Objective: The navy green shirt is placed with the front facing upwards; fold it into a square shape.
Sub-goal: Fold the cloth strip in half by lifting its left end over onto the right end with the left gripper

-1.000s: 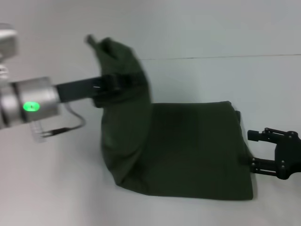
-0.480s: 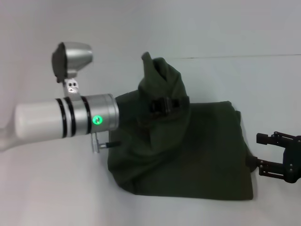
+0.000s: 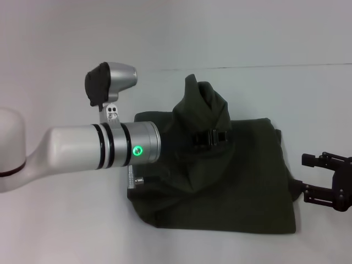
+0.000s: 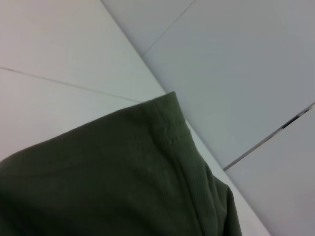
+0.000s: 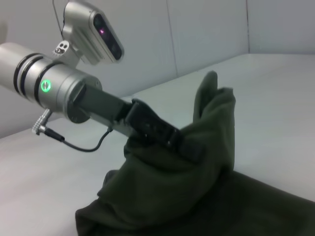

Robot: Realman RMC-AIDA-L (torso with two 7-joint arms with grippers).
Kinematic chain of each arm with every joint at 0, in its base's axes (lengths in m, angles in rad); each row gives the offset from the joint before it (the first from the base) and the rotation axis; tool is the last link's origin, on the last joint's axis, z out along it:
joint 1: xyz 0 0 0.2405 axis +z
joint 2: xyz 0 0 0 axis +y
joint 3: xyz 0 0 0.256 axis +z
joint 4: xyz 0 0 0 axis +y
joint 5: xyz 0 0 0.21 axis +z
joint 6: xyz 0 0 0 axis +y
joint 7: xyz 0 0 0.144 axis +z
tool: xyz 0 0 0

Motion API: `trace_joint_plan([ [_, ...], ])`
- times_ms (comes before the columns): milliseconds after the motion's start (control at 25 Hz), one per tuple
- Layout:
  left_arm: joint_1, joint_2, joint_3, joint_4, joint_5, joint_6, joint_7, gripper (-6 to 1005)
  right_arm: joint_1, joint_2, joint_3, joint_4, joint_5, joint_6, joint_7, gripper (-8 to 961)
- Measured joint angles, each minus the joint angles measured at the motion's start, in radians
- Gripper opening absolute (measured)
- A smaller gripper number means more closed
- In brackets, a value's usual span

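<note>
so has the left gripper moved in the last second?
Yes. The left gripper, shut on the navy green shirt, carried it rightward toward the right gripper, over the flat part.

A: State the shirt (image 3: 231, 181) colour.
B: Plain dark olive green, no pattern showing.
A: And the left arm (image 3: 82, 151)?
B: Silver-white with three black bands and a green light; both grippers black. The counter (image 3: 55, 231) is pale grey.

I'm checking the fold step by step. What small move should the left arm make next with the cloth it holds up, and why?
Probably carry on toward the robot's right, then lower. The left gripper pinches a raised peak of the dark olive-green cotton shirt, about midway over the flat part, not yet laid down. The right gripper waits open at the shirt's right edge.
</note>
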Motion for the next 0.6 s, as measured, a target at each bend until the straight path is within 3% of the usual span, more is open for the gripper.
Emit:
trace_joint_plan([
  [480, -0.043, 0.000, 0.092, -0.079, -0.166, 0.004, -0.026, 171, -0.002, -0.003, 0.031, -0.002, -0.003, 0.002, -0.001, 790],
  [600, -0.044, 0.000, 0.098, -0.074, -0.216, 0.039, -0.026, 289, -0.009, -0.007, 0.051, -0.011, -0.005, 0.000, -0.002, 790],
])
